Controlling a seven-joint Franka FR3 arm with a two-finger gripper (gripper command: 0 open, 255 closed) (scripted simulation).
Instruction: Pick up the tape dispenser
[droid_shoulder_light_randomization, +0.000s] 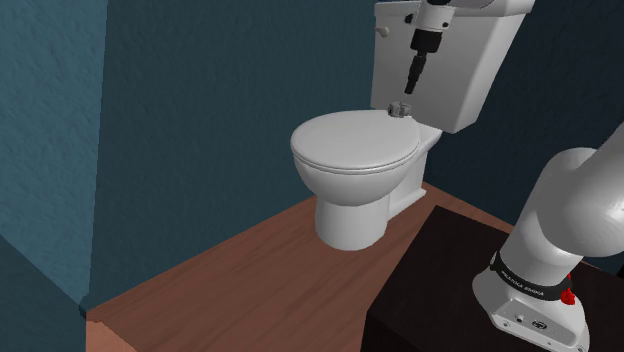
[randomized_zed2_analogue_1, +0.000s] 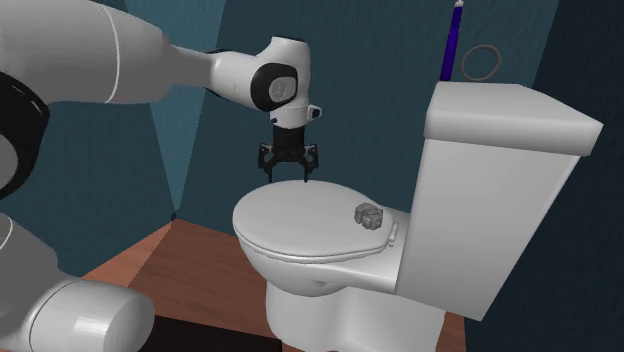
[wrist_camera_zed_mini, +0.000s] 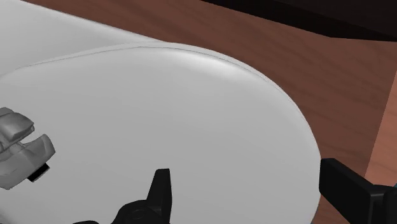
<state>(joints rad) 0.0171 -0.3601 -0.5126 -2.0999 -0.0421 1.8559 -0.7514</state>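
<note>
A small grey tape dispenser (randomized_zed2_analogue_1: 369, 216) lies on the shut white toilet lid (randomized_zed2_analogue_1: 300, 225), at the end near the tank. It also appears in the shoulder view (droid_shoulder_light_randomization: 399, 108) and the wrist view (wrist_camera_zed_mini: 19, 153). My black gripper (randomized_zed2_analogue_1: 288, 172) hangs open a little above the lid's far side, pointing down, with nothing between its fingers. In the second exterior view the dispenser is to the gripper's right and nearer the tank. From the shoulder view the gripper (droid_shoulder_light_randomization: 411, 82) stands just above the dispenser. In the wrist view the open gripper (wrist_camera_zed_mini: 254, 191) has the dispenser off to one side.
The white toilet tank (randomized_zed2_analogue_1: 490, 190) rises right behind the dispenser. A purple stick (randomized_zed2_analogue_1: 452, 45) and a ring (randomized_zed2_analogue_1: 480, 63) show above the tank's top. Blue walls close in around the toilet. Brown wood floor (droid_shoulder_light_randomization: 240, 270) lies in front of the dark stand (droid_shoulder_light_randomization: 440, 290).
</note>
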